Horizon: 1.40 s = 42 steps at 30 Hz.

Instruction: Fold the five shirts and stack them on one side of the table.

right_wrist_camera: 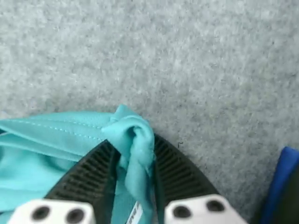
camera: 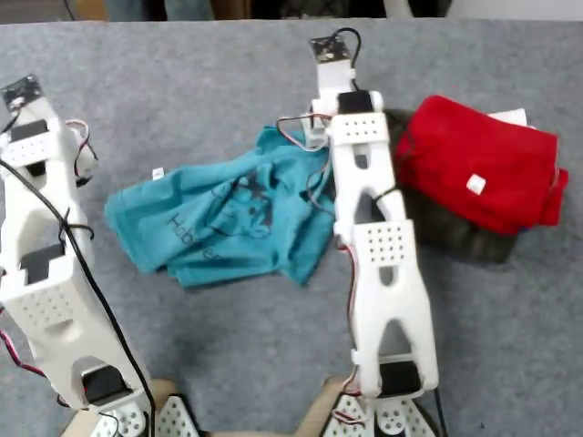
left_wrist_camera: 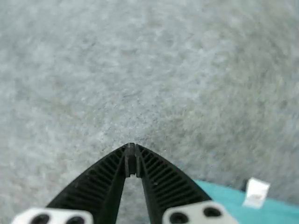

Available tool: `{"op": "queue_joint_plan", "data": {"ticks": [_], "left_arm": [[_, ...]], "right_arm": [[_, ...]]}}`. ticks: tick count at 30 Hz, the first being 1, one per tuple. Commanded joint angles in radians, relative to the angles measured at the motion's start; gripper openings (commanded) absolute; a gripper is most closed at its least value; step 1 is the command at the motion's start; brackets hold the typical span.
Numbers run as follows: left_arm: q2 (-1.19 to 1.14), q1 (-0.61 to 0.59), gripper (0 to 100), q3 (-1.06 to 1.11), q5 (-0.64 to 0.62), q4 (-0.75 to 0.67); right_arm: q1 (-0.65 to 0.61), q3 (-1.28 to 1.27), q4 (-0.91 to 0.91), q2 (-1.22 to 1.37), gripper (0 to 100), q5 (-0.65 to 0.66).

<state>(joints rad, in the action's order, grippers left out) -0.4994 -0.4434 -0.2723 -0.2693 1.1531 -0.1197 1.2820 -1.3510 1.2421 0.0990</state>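
Observation:
A teal shirt (camera: 228,214) with a dark print lies rumpled on the grey table (camera: 182,82), left of centre. My right gripper (right_wrist_camera: 133,144) is shut on a bunched fold of the teal shirt (right_wrist_camera: 51,140) at its far right corner. In the high view that arm (camera: 378,237) stretches up the middle of the table. My left gripper (left_wrist_camera: 131,161) is shut on nothing and hovers over bare felt near the shirt's left corner, where a white tag (left_wrist_camera: 256,191) shows. At the right, a folded red shirt (camera: 478,164) tops a stack that includes a dark olive shirt (camera: 455,232).
A white edge (camera: 510,116) peeks from behind the red shirt, and a blue piece of cloth (right_wrist_camera: 285,182) shows in the right wrist view. The left arm (camera: 46,246) runs along the table's left side. Open felt lies beyond and in front of the teal shirt.

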Motion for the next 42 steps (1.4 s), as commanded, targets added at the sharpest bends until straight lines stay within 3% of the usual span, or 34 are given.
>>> {"op": "queue_joint_plan", "data": {"ticks": [1, 4, 19, 24, 28, 31, 34, 42], "left_arm": [[-0.023, 0.047, 3, -0.179, -0.057, 0.118], [-0.052, 0.071, 3, -0.231, -0.012, 0.189], [-0.226, 0.163, 3, -0.252, 0.041, 0.187], [-0.256, 0.160, 3, -0.265, 0.173, 0.230], [-0.256, 0.159, 3, -0.280, 0.198, 0.295], [-0.256, 0.139, 13, -0.346, 0.290, 0.368], [-0.258, 0.097, 23, -0.415, 0.302, 0.402], [-0.270, 0.015, 23, -0.521, 0.540, 0.420]], "right_arm": [[-0.015, 0.041, 0.026, -0.002, 1.5, 0.006], [-0.015, 0.036, 0.037, -0.002, 1.5, 0.006], [-0.025, 0.036, 0.032, -0.002, 1.5, 0.006], [-0.025, 0.036, 0.034, -0.001, 1.5, 0.006], [-0.025, 0.035, 0.037, -0.001, 1.5, 0.006], [-0.025, 0.035, 0.037, -0.001, 1.5, 0.006], [-0.025, 0.035, 0.037, -0.001, 1.5, 0.006], [-0.026, 0.035, 0.037, -0.001, 1.5, 0.006]]}}
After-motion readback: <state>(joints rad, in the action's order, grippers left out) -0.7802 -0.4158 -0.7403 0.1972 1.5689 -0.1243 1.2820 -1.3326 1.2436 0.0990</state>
